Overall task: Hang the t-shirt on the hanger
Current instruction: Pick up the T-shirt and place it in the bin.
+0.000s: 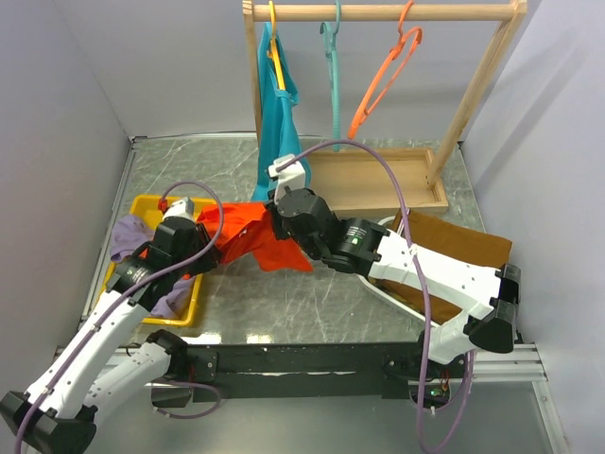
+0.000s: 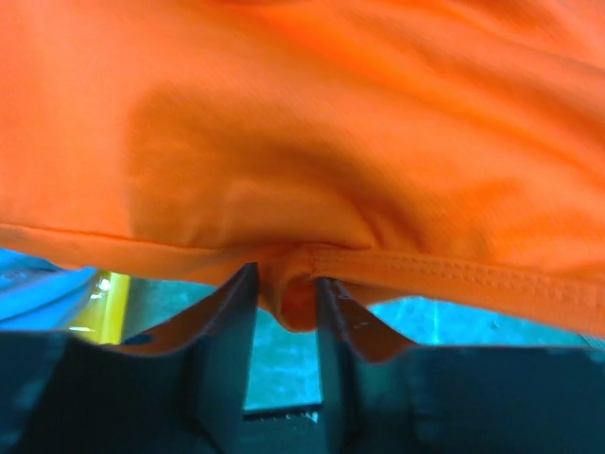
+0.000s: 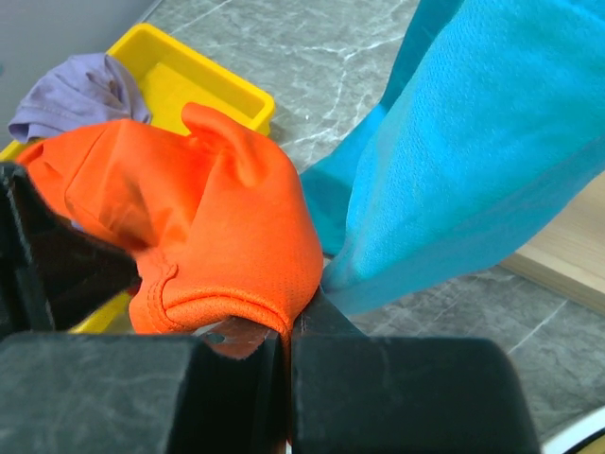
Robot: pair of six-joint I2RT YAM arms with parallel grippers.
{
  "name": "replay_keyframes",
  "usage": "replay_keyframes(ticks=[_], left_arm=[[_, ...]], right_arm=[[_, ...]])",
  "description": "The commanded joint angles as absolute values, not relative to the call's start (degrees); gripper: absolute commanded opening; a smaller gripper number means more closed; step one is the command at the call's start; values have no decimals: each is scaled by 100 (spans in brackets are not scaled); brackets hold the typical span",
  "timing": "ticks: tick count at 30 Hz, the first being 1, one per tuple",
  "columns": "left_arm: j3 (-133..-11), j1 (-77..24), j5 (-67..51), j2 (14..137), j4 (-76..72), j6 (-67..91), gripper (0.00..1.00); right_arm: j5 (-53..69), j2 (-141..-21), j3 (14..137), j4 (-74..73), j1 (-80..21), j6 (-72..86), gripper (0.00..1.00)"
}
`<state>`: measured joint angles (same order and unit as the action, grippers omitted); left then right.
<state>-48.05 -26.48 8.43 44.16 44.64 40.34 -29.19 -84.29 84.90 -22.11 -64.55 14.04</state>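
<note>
nearest you, at the table's [image 1: 302, 303] near edge, the two arm bases frame the scene. your left gripper [image 2: 284, 284] is closed down on a small fold of the stitched hem of the t-shirt [image 1: 253, 236], the fabric bunched between its fingers [image 2: 232, 317]. it sits at the right rim of the yellow tray [image 1: 142, 203], where the lilac cloth [image 1: 128, 236] lies partly over the tray's left edge. your right gripper [image 3: 286, 326] has its jaws pressed together on another edge of the same garment, a rounded hump of orange fabric rising just above them. the t-shirt is held above the table, stretched between the two grippers. its long axis runs roughly left to right in the top view, from the tray's right rim toward the table's centre, and a loose flap points down toward the near edge. just beyond the right gripper hangs the teal t-shirt [image 3: 473, 170], its lower edge close beside the orange fabric. to the right a brown cloth [image 1: 463, 241] lies in a white tub. farthest away stands the wooden rack [image 1: 378, 11]. the hanger [image 1: 383, 80] is hooked on its rail at the right, tilted, with its long axis slanting from upper right down to lower left, well apart from the t-shirt. the teal hanger [image 1: 333, 57] hangs to its left.
</note>
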Motion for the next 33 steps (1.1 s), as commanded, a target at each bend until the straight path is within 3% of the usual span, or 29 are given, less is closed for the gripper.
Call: replay_keyframes(ticks=[1,3,4,5,9,19,25,33], left_arm=[[-5211,-2725,1441,4579,4228,4122,26],[-5352,-2742,1537,4666,4236,4043,16],[-5518,-2733,1555,4710,4228,3930,4],[-5607,-2751,1573,4798,4210,3868,1],[-6379,-2751,1661,5018,4149,3473,1],[-9744,-2751,2092,5923,3534,2102,1],[-10755,-2751,1750,6205,2725,1881,1],[-10767,-2751,1249,6355,2461,2056,1]], right_arm=[[-2927,-7972,8411,-2136,-6416,1503,0],[-2918,-7902,8385,-2153,-6407,1520,0],[-2918,-7875,8376,-2162,-6416,1512,0],[-2927,-7831,8385,-2180,-6416,1512,0],[-3085,-7673,8604,-2364,-6416,1407,0],[-3278,-7681,10307,-2180,-6407,633,0],[-3358,-7673,11319,-2092,-6390,387,0],[-3348,-7401,11260,-2136,-6398,360,0]])
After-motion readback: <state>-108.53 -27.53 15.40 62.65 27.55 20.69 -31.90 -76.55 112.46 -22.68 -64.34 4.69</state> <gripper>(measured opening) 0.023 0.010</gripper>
